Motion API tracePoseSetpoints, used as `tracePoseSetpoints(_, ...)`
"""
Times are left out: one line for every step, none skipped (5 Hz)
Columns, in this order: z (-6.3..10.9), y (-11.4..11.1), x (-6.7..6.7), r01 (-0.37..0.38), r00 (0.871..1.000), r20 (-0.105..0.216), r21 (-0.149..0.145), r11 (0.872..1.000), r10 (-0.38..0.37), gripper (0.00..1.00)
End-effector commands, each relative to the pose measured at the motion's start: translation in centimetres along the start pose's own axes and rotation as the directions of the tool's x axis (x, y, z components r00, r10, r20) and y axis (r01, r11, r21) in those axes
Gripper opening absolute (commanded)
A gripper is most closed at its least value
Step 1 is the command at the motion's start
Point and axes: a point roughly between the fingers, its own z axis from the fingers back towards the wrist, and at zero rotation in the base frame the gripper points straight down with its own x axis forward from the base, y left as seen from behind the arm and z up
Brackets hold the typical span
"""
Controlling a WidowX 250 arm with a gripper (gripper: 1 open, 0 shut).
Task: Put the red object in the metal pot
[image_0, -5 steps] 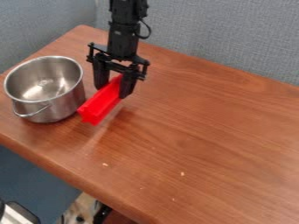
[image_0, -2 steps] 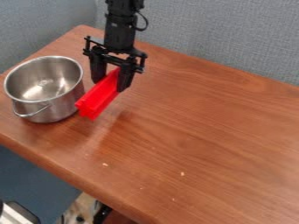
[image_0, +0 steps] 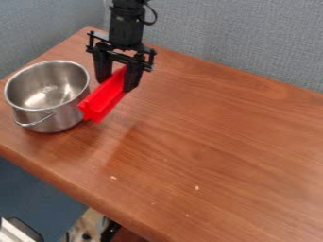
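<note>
The gripper (image_0: 119,72) is closed around the red block (image_0: 106,97), its fingers gripping the block's upper end from either side, while the rest of the bar sticks out below them. The block is tilted, its free end pointing down toward the near left of the view and its held end tucked up between the fingers, under the black arm (image_0: 127,23) that reaches in from the top. That free end is just beside the right wall of the metal pot (image_0: 47,97); whether the two touch cannot be told from this angle. The block is outside the pot, and its lower end sits lower in the view than the pot's rim on that side. The pot stands upright with its mouth open, and its shiny interior shows nothing lying in it. It sits at the left part of the wooden desk (image_0: 209,142), close to the long edge that runs diagonally down toward the bottom of the view, with its thin wire handle (image_0: 36,121) hanging on the near side. To the right of the block the wooden top stretches wide and bare, and a grey textured panel (image_0: 240,38) rises behind its far edge.
</note>
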Motion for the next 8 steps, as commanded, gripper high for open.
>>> tracePoseSetpoints(3.7,1.5,-0.2,-0.039,0.993,0.113,0.009,0.999,0.037,0.0)
tracePoseSetpoints(4.4,2.9,-1.5,-0.071,0.99,0.127,0.014,0.997,0.069,0.0)
tracePoseSetpoints(5.7,4.9,-2.9,-0.128,0.98,0.153,-0.01,0.992,0.128,0.0)
tracePoseSetpoints(5.9,6.7,-3.6,-0.196,0.966,0.166,-0.025,0.98,0.197,0.0)
tracePoseSetpoints(6.2,5.8,-3.0,-0.172,0.97,0.171,-0.031,0.985,0.175,0.0)
tracePoseSetpoints(6.5,5.6,-3.1,-0.177,0.97,0.166,-0.032,0.984,0.18,0.0)
tracePoseSetpoints(7.2,5.2,-3.1,-0.176,0.97,0.166,-0.033,0.984,0.179,0.0)
tracePoseSetpoints(7.5,5.0,-2.8,-0.171,0.97,0.168,-0.031,0.985,0.174,0.0)
